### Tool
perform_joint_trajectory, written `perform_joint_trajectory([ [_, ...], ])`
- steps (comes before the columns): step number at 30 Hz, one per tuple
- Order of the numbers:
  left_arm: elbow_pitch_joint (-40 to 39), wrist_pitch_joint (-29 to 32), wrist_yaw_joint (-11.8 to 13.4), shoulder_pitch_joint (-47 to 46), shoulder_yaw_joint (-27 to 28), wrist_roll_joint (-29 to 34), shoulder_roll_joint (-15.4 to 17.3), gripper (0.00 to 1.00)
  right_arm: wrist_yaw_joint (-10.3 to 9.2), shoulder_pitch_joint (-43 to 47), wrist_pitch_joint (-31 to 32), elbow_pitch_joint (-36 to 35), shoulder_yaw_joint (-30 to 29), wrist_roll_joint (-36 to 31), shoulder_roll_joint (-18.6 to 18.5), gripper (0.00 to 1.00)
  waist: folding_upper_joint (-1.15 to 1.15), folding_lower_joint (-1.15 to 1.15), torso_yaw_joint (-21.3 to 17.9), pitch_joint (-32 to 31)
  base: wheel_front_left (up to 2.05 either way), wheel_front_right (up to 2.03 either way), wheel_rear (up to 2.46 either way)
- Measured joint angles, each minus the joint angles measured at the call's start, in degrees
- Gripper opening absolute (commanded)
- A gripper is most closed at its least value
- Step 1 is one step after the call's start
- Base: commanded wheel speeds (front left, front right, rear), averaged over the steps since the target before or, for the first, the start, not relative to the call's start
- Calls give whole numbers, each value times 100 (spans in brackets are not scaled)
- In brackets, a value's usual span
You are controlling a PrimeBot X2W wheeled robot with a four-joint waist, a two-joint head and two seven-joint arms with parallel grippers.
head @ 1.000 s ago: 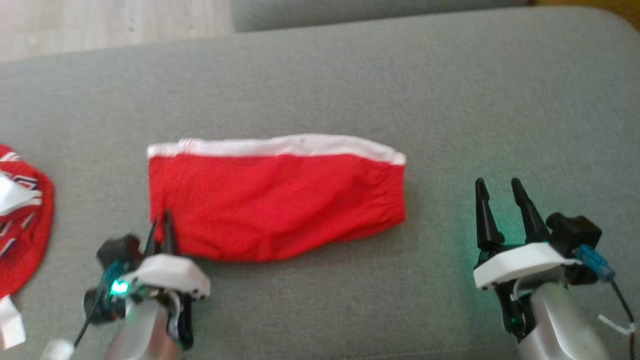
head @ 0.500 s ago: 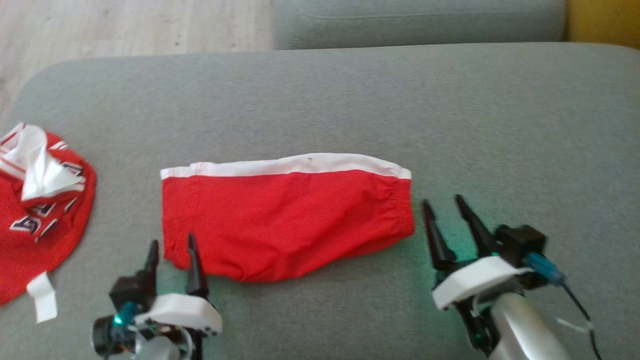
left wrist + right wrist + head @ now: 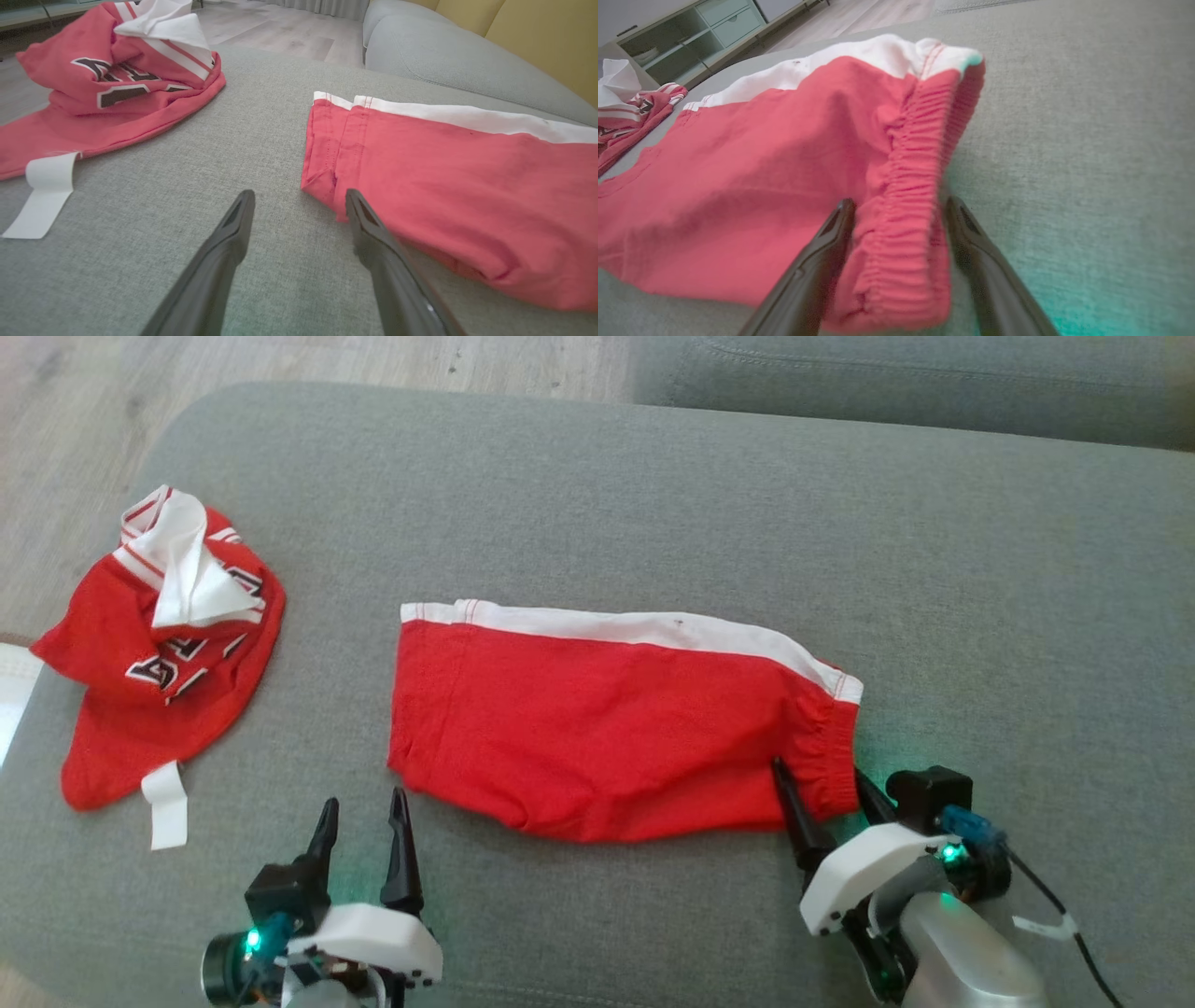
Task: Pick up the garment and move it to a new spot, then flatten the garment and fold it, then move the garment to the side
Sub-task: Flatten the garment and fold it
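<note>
The garment (image 3: 607, 737) is soft and limp: grip its right-end waistband (image 3: 831, 747). Jaws of left gripper (image 3: 364, 800) and right gripper (image 3: 817, 770) stand apart.

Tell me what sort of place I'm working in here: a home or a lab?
Most likely a home living room. The red shorts lie on a grey upholstered sofa seat, a wood-plank floor runs beyond it, and a low cabinet with open shelves stands nearby.

Red shorts (image 3: 607, 737) carry a white side band on a grey woven sofa cushion (image 3: 653, 495). The red jersey (image 3: 131, 709) shows white trim, black white-edged lettering and a white tag (image 3: 166, 803). The floor (image 3: 280, 359) is pale wood. The left claw (image 3: 364, 798) and right claw (image 3: 818, 770) have black fingers and white housings.
</note>
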Motion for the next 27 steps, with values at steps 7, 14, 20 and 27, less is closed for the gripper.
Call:
perform_joint_trajectory([
  [7,-23,0,-2,0,-14,3,1,100,0,-98,-9,63,590,804,-52,0,0,0,21,17,0,0,0],
  [14,-73,0,-9,-1,-22,56,1,100,0,-302,19,220,277,1077,58,0,0,0,-116,12,0,0,0],
  [20,-94,0,-21,79,-58,80,2,100,0,-298,35,293,-731,566,-167,0,0,0,-424,-131,0,0,0],
  [27,-84,0,-20,164,-327,-12,7,100,0,-314,37,-112,-855,341,-331,0,0,0,-687,-283,0,0,0],
])
